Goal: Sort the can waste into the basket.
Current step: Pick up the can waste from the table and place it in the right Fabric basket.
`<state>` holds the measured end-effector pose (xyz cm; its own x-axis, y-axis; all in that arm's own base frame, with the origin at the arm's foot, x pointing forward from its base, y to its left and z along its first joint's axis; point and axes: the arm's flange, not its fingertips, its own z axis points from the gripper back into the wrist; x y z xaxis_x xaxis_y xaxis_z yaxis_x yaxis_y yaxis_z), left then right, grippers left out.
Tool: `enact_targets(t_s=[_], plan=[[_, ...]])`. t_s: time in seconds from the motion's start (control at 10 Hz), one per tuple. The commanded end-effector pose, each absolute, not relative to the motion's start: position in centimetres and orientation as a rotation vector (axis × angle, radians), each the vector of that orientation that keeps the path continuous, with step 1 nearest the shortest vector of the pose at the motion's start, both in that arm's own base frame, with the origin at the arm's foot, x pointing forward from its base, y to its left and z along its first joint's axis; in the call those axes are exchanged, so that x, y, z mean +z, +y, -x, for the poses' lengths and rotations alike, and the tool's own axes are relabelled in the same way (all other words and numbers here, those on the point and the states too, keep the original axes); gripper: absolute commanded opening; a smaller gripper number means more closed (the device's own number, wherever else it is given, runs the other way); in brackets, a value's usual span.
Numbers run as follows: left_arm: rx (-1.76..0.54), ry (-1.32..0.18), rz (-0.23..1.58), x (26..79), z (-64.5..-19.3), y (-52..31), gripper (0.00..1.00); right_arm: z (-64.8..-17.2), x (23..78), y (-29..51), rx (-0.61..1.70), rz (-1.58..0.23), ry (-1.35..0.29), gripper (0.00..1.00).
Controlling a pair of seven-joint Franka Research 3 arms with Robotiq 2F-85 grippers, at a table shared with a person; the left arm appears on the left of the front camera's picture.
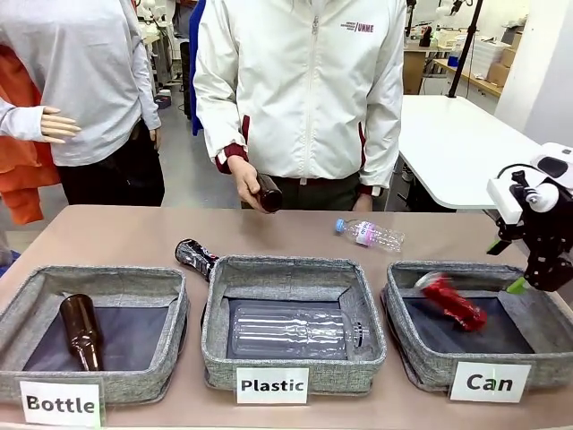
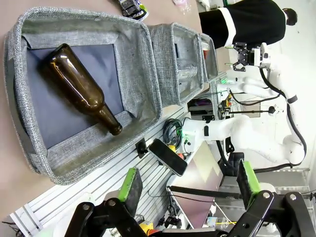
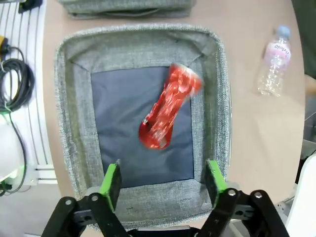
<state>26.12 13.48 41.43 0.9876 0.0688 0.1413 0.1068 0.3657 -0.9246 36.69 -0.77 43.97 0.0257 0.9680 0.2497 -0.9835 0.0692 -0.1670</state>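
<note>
Three grey fabric bins stand in a row on a brown worktop (image 1: 134, 235), labelled Bottle, Plastic and Can. The red can (image 1: 455, 303) is inside the Can basket (image 1: 416, 363) at the robot's right, lying slantwise over the dark lining, its outline smeared in the pictures. The right claw (image 3: 162, 173) hangs above that basket's right side with its green-padded fingers apart and nothing between them. The black can (image 1: 195, 257) is not yet sorted: it lies on the worktop behind the bins, just beside the back left corner of the Plastic bin (image 1: 224, 349). The left claw (image 2: 190, 182) is also spread wide and empty, off the near side of the Bottle bin (image 2: 148, 74), which holds a brown bottle (image 2: 79, 89). Judging by its crumpled shape, the black can should be very light, with thin, dented metal that gives a little and a slick printed skin. The flattened middle of the body looks the safest place to pinch, across its narrow width, rather than the rounded silver ends, where the pads could slip.
</note>
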Motion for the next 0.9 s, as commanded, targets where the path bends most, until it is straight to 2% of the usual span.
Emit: enact_targets(t_s=[0.0, 0.1, 0.3, 0.4, 0.5, 0.6, 0.8], plan=[[-0.031, -0.161, 1.202, 41.6, -25.7, 13.5, 1.0, -35.5, 42.6, -0.1, 1.455, -0.065, -0.371, 1.0], [-0.031, -0.161, 1.202, 41.6, -25.7, 13.5, 1.0, -35.6, 42.8, -0.2, 1.425, -0.134, -0.418, 1.0], [-0.031, -0.161, 1.202, 41.6, -25.7, 13.5, 1.0, -35.3, 43.5, -1.0, 1.358, -0.524, -0.505, 1.0], [-0.031, -0.161, 1.202, 41.6, -25.7, 13.5, 1.0, -35.6, 44.0, -1.8, 1.085, -0.828, -0.583, 1.0], [-0.031, -0.161, 1.202, 41.6, -25.7, 13.5, 1.0, -36.4, 44.3, -2.6, 0.845, -0.98, -0.768, 1.0], [-0.031, -0.161, 1.202, 41.6, -25.7, 13.5, 1.0, -37.0, 44.5, -3.4, 0.571, -1.14, -0.876, 1.0], [-0.025, -0.166, 1.198, 41.4, -26.1, 13.5, 1.0, -37.5, 44.2, -4.9, 0.279, -1.243, -0.89, 1.0]])
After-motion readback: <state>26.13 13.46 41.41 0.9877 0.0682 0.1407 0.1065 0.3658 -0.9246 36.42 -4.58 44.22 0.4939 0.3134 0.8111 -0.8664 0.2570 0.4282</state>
